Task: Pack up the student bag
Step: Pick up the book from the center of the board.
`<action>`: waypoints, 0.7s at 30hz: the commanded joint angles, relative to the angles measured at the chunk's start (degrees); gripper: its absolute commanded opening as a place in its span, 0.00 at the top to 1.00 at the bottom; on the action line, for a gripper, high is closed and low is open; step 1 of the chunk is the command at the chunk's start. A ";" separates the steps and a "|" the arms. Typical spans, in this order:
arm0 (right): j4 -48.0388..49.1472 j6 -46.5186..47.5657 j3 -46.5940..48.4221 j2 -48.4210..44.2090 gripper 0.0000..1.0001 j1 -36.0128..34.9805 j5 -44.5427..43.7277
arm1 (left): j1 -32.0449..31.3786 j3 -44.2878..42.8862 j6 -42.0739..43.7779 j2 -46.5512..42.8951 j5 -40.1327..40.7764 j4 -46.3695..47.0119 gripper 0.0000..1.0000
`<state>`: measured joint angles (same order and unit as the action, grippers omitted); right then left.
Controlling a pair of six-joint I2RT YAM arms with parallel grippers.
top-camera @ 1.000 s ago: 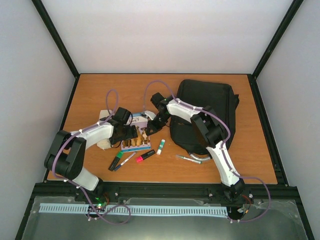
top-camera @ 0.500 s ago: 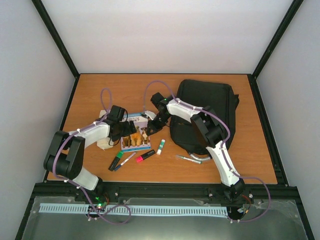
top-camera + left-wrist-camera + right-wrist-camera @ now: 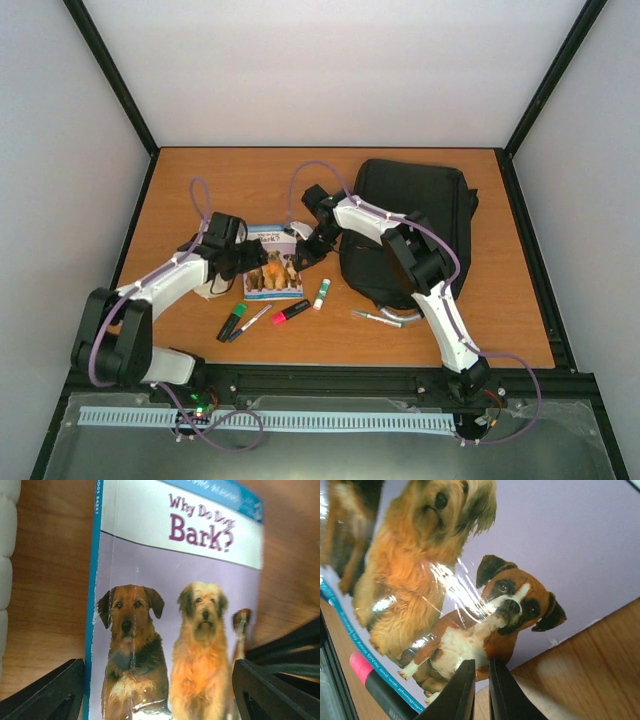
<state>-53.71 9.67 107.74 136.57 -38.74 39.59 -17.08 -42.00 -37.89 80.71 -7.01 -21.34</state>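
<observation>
Left arm swung outward since a second ago. Left gripper point(image 3: 157, 669) sits low over the book point(image 3: 175, 610), jaws spread wide and straddling the cover, gripping nothing. Right gripper point(image 3: 481, 667) has jaws almost together, tips at the book's edge; whether they pinch it is unclear. Student bag point(image 3: 410, 215) lies flat on the worktop point(image 3: 500, 300), just right of the right gripper.
</observation>
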 commanded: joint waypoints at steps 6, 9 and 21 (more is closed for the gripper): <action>-0.25 0.35 -0.51 4.84 0.88 -1.67 -3.78 | -1.11 -0.21 -1.97 -6.63 -14.92 7.19 0.18; -0.32 0.41 -0.59 4.76 0.87 -1.73 -3.87 | -1.11 -0.57 -2.88 -4.85 -18.10 7.99 0.22; -0.51 0.61 -0.52 4.58 0.86 -1.70 -4.11 | -1.11 -3.27 -3.74 -6.26 -17.45 -3.81 0.33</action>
<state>-54.26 10.04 108.18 137.16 -38.98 39.66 -17.78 -42.44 -40.97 76.01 -23.14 -18.24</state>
